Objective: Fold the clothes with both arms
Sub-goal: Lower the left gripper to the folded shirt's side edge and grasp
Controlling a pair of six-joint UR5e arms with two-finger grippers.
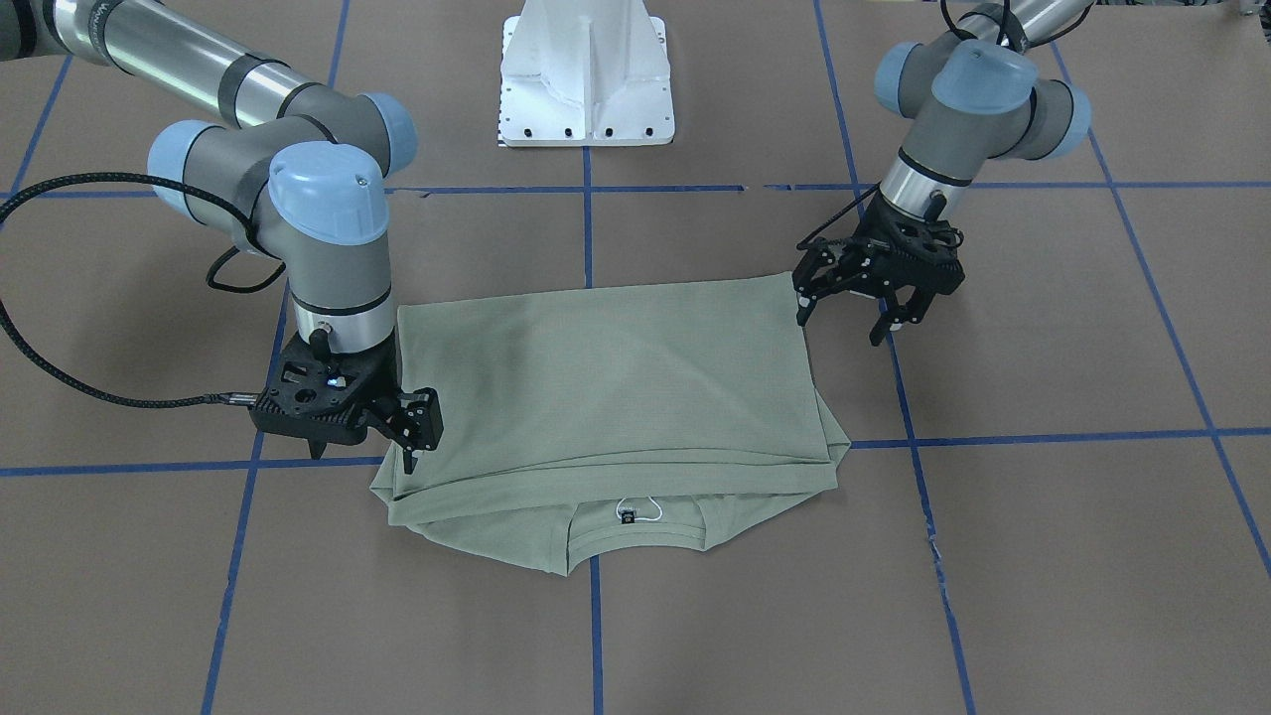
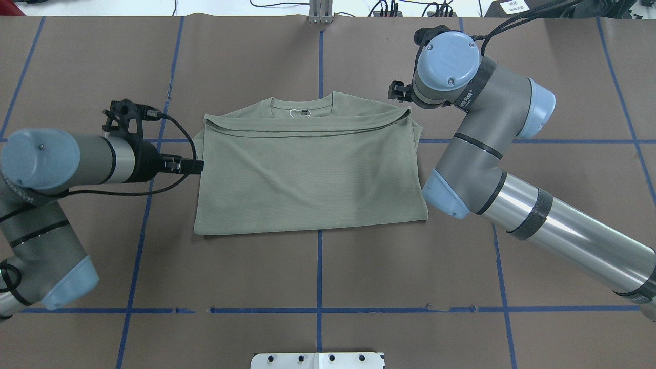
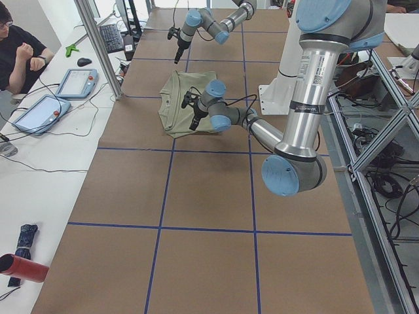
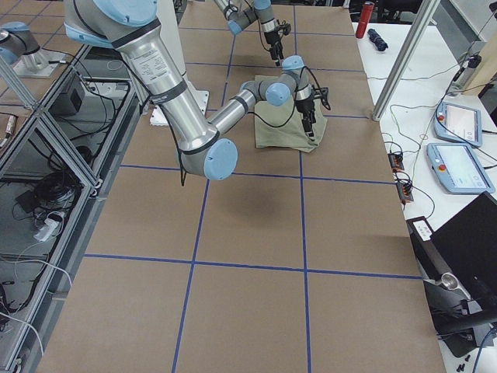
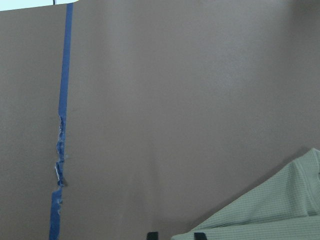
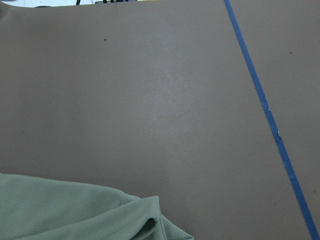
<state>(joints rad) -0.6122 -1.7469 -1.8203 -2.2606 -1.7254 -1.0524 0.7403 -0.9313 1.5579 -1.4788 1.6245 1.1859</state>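
Exterior front-facing view: the sage-green shirt (image 1: 616, 377) lies folded into a flat rectangle of stacked layers in the middle of the table (image 1: 1043, 556). Its ribbed collar (image 1: 635, 542) shows on the side away from the robot, with the black neck label (image 1: 627, 515) and white string loop (image 1: 647, 510) in sight. The left pincer (image 1: 840, 320) hangs just beside the shirt's edge on the robot's left, at the corner nearer the robot. Its fingers are spread and hold nothing. The right pincer (image 1: 407, 437) stands over the far corner on the robot's right, at the edge of the top layer. Its fingers are parted. Blue tape lines (image 1: 1043, 437) cross the brown table, and the white pedestal base (image 1: 586, 89) sits beyond the shirt.
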